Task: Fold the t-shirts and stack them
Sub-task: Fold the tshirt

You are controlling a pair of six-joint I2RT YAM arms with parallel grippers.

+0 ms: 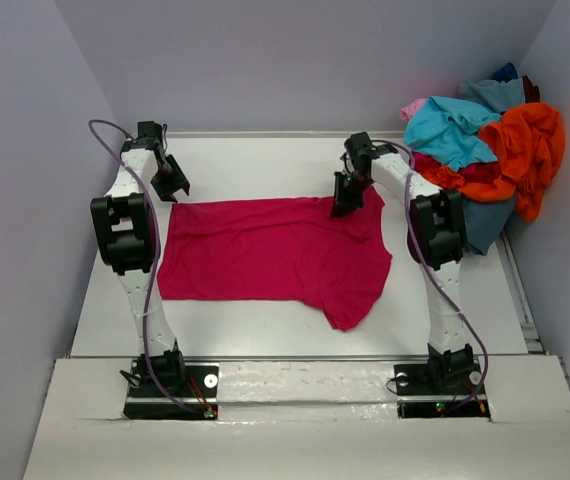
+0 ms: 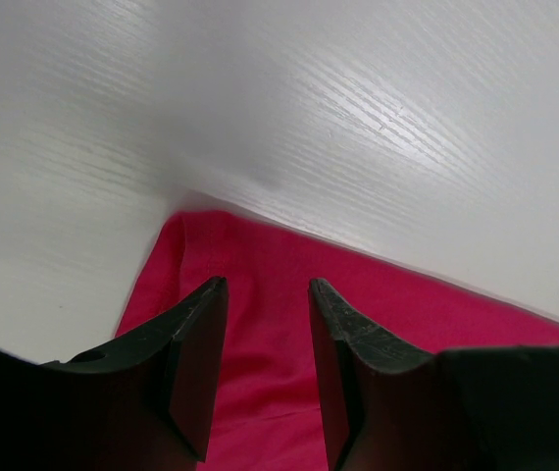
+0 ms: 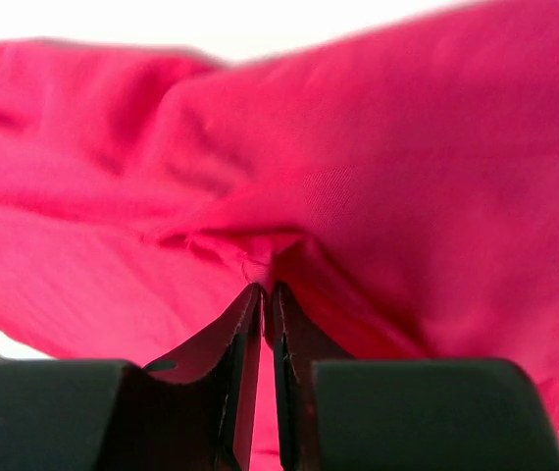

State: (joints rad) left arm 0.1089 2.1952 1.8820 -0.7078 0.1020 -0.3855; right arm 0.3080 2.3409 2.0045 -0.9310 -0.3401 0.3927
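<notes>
here, pinching a raised fold of the crimson t-shirt (image 1: 265, 250) at its far right edge with the right gripper (image 1: 347, 205), fingers (image 3: 226, 383) pressing almost together on the cloth. holding the left gripper (image 1: 175, 185) over the shirt's far left corner, fingers (image 2: 196, 334) standing apart with nothing between them; not showing whether touching the cloth. lying flat in the middle of the white table (image 1: 265, 330), long axis running left to right, straight hem end pointing left, shoulder end pointing right, one short sleeve (image 1: 350, 305) sticking out toward the near right. heaping loosely at the table's far right corner, against the wall (image 1: 565, 60), just beside the right arm: more t-shirts (image 1: 485, 150), orange and turquoise on top, bits of pink and dark blue peeking out behind.
</notes>
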